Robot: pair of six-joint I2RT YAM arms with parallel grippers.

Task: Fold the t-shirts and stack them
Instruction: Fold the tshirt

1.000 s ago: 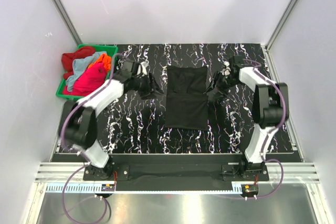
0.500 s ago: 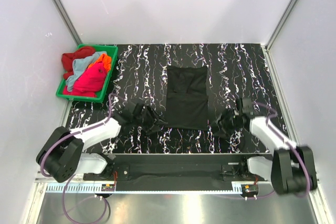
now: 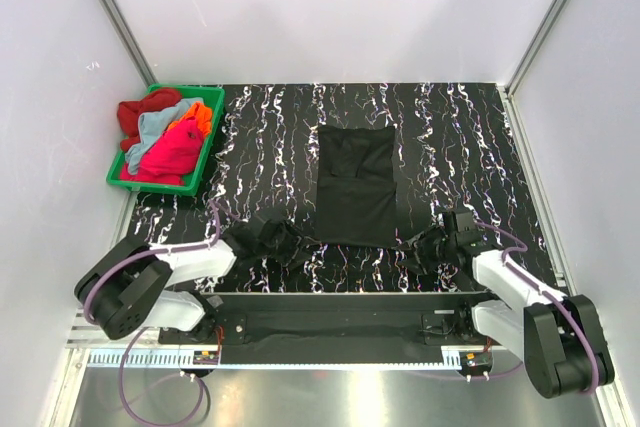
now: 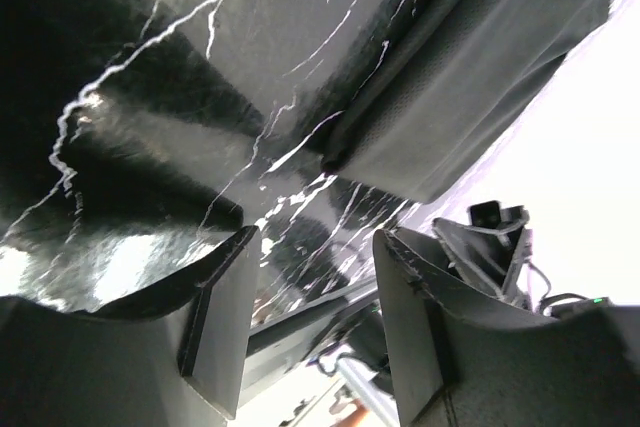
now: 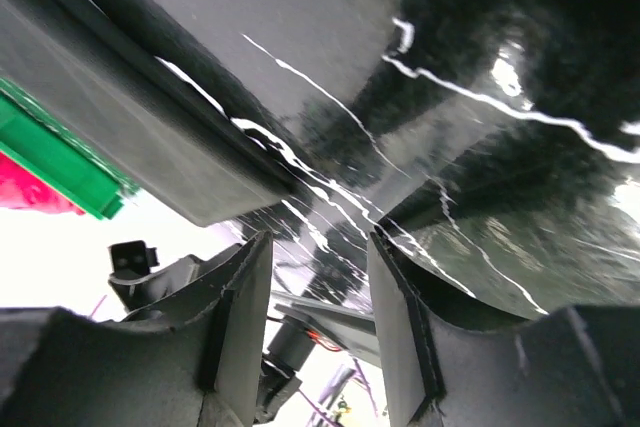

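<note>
Looking down from above, you have the black t-shirt (image 3: pixel 354 187) lying flat on the marbled table (image 3: pixel 460 137) as a tall rectangle. Your left gripper (image 3: pixel 292 243) sits low just beside the shirt's near-left corner, and your right gripper (image 3: pixel 418 247) just beside its near-right corner. Both pairs of fingers are spread apart and hold nothing (only bare tabletop shows in the gap on each wrist view). In both wrist views the shirt's edge lies ahead of the fingertips, apart from them. Well to the left of the black shirt, the green bin (image 3: pixel 125 175) holds the other t-shirts (image 3: pixel 165 142), red, light blue, orange and pink, in a heap.
</note>
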